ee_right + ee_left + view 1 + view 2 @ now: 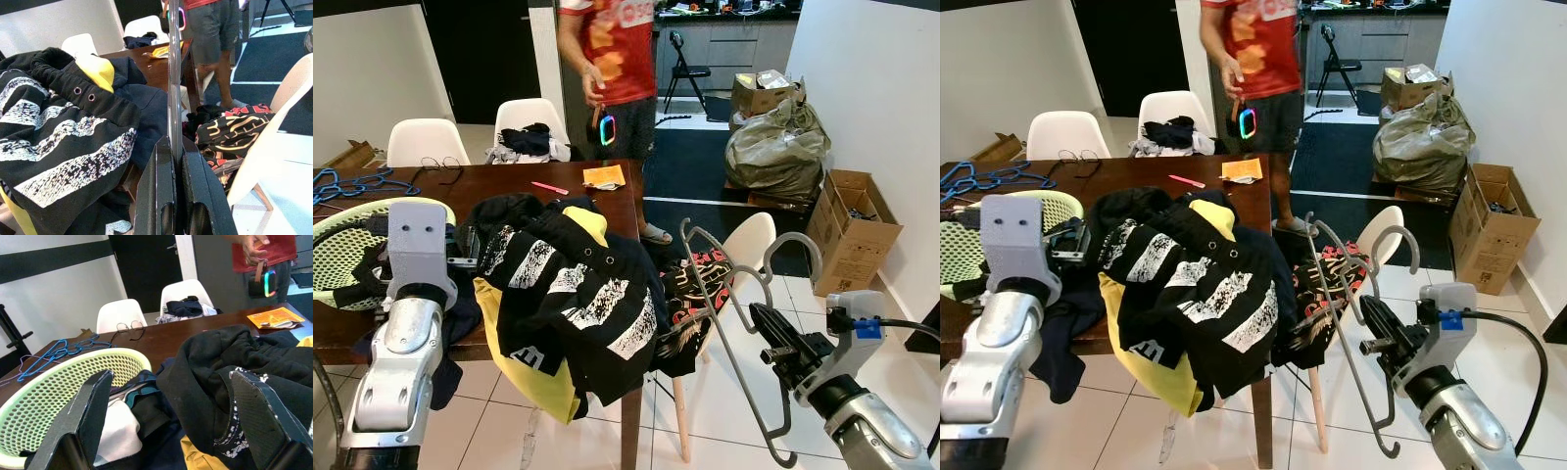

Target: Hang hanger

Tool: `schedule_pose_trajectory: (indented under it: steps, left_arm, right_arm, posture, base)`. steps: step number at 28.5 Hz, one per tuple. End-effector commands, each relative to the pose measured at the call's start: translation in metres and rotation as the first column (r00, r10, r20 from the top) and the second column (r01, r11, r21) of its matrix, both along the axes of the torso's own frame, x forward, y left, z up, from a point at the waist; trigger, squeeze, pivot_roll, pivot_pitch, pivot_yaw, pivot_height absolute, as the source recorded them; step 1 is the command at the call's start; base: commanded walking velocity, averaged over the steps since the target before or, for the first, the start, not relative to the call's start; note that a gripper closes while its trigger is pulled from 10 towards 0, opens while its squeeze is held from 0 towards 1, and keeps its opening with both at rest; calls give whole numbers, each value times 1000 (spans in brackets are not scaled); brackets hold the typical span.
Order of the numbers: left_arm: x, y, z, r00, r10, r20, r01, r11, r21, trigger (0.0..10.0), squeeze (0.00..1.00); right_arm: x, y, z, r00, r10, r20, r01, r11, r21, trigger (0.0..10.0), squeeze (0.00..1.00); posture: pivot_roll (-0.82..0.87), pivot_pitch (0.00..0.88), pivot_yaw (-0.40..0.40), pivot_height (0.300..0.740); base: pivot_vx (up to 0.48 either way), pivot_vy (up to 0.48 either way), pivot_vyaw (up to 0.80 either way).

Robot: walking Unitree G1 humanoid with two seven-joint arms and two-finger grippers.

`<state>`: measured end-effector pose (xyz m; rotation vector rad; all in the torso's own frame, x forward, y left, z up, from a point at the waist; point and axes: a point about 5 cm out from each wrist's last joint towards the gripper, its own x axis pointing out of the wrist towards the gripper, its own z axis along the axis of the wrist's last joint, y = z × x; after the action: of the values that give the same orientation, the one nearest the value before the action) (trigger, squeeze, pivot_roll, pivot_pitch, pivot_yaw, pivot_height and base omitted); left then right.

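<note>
The right gripper [773,331] was clamped on the grey hanger [729,343], whose hook curled up at about one o'clock from the fingers, over the white chair [749,245]. My read: keep that pinch firm and the hanger vertical while carrying it clear of the black striped hoodie [578,294]. The left gripper [171,421] hovered spread wide over the table [509,181] at nine o'clock, gripping nothing.

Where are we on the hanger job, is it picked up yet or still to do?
Picked up: the right gripper is shut on the grey hanger, held beside the white chair. In hand: the left gripper is open, hovering beside the black striped hoodie draped on the table. Left: the hoodie is not on the hanger, and nothing is hung yet.
</note>
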<state>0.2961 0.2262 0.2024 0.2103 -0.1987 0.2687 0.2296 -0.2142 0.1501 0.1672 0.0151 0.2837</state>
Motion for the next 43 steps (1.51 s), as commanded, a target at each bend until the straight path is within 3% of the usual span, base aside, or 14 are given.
schedule_pose_trajectory:
  steps: [1,33,43]
  left_arm:
    - [3,-4,-3,1000,-13,-26,13,1000,-3,10000,0]
    - [6,-9,-4,999,-35,-29,35,999,-15,10000,0]
    - [-1,1,-8,999,17,-42,-16,1000,10,10000,0]
  right_arm:
    - [1,-1,-1,1000,-6,-9,6,1000,16,10000,0]
    - [2,0,0,1000,-5,-7,5,1000,8,10000,0]
    - [0,2,1,1000,9,13,-9,1000,-17,10000,0]
  posture:
    - [-56,0,18,740]
    - [-66,0,24,740]
    - [-63,0,22,740]
  base:
    - [0,0,0]
    - [0,0,0]
    - [0,0,238]
